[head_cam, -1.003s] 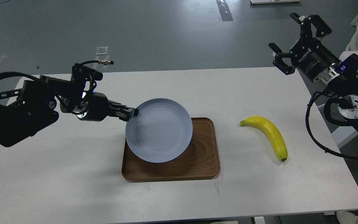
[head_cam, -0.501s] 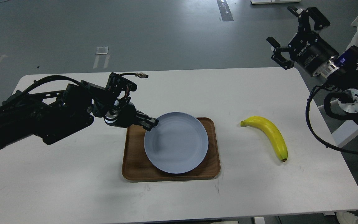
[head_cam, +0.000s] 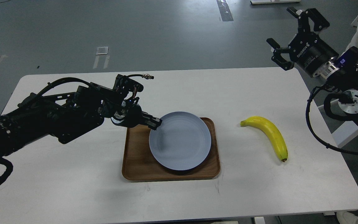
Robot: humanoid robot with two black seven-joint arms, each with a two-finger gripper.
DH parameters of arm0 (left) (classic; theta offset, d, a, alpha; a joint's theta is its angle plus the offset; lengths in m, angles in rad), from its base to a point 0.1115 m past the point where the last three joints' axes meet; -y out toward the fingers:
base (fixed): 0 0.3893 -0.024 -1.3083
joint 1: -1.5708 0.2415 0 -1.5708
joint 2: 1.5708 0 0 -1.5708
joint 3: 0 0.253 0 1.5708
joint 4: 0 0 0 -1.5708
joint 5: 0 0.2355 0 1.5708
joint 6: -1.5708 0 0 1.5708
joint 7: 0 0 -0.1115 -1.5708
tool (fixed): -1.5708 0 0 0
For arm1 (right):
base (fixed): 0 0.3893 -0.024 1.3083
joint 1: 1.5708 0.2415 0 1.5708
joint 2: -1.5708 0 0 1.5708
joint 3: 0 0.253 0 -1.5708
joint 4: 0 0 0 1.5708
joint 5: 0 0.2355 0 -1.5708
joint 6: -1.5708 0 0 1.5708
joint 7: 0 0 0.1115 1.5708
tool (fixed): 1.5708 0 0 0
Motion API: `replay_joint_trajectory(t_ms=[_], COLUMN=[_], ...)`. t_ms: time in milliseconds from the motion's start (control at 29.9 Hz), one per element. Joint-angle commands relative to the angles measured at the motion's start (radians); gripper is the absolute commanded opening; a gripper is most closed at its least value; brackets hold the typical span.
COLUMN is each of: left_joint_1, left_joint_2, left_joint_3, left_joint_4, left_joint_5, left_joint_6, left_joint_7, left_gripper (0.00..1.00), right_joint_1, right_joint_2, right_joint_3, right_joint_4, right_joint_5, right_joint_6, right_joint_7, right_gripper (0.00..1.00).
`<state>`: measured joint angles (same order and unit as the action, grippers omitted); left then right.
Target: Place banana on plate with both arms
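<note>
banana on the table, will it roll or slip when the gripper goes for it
The banana lies flat on its curved side on the table, so it probably pivots rather than rolls. Its smooth skin may slip between narrow fingers, and a hard pinch would likely bruise it.

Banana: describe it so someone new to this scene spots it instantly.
Start at the white table and find the brown wooden tray near its middle, which carries the blue-grey plate. Look right of the tray: the banana lies alone on the bare tabletop, touching nothing. It is the only bright yellow, curved thing there, with a dark tip nearest the camera.
</note>
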<state>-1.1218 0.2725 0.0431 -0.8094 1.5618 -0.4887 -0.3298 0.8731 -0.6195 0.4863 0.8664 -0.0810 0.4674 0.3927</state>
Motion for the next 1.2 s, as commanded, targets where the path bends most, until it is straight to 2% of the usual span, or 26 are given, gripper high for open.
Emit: replay_joint_trajectory(t_ms=[0, 401, 468, 535, 568, 635, 668, 702, 802, 936, 1170], left_joint_1=[0.000, -0.003, -0.001, -0.001, -0.001, 0.000, 0.000, 0.000, -0.003, -0.016, -0.072], left_joint_2=[-0.001, -0.004, -0.004, -0.012, -0.015, -0.016, -0.016, -0.016, -0.015, 0.001, 0.144], left_joint_3=[0.000, -0.002, -0.003, -0.003, -0.003, -0.002, -0.002, -0.002, -0.008, -0.019, -0.098], left_joint_4=[0.002, -0.010, -0.010, -0.010, -0.010, -0.008, -0.008, -0.008, -0.008, -0.008, -0.001], left_joint_5=[-0.002, -0.006, -0.006, -0.008, -0.008, -0.019, -0.019, -0.019, -0.046, -0.153, -0.694], left_joint_6=[0.000, 0.000, 0.000, 0.000, 0.000, 0.000, 0.000, 0.000, 0.000, 0.000, 0.000], left_joint_7=[0.000, -0.002, 0.000, 0.000, 0.000, 0.000, 0.000, 0.000, 0.000, 0.000, -0.006], left_gripper=[0.00, 0.00, 0.11, 0.42, 0.47, 0.63, 0.63, 0.74, 0.92, 0.97, 0.98], right_joint_1=[-0.002, -0.002, -0.002, -0.003, -0.003, -0.003, -0.003, -0.003, -0.005, -0.003, 0.004], right_joint_2=[0.000, -0.013, -0.013, -0.017, -0.019, -0.022, -0.022, -0.022, -0.028, -0.037, -0.127], right_joint_3=[0.000, -0.002, -0.002, -0.002, -0.002, -0.002, -0.002, -0.002, -0.002, -0.002, -0.027], right_joint_4=[0.000, 0.000, 0.000, 0.002, 0.002, 0.002, 0.002, 0.002, 0.003, 0.006, 0.045], right_joint_5=[0.000, 0.001, 0.001, 0.001, 0.000, 0.001, 0.001, 0.001, 0.001, 0.001, -0.023], right_joint_6=[0.000, 0.000, 0.000, 0.000, 0.000, 0.002, 0.002, 0.000, 0.002, 0.004, 0.011], right_joint_7=[0.000, 0.000, 0.000, 0.000, 0.000, 0.000, 0.000, 0.002, 0.000, 0.000, -0.003], right_gripper=[1.00, 1.00, 1.00, 1.00, 1.00, 1.00, 1.00, 1.00, 1.00, 1.00, 1.00])
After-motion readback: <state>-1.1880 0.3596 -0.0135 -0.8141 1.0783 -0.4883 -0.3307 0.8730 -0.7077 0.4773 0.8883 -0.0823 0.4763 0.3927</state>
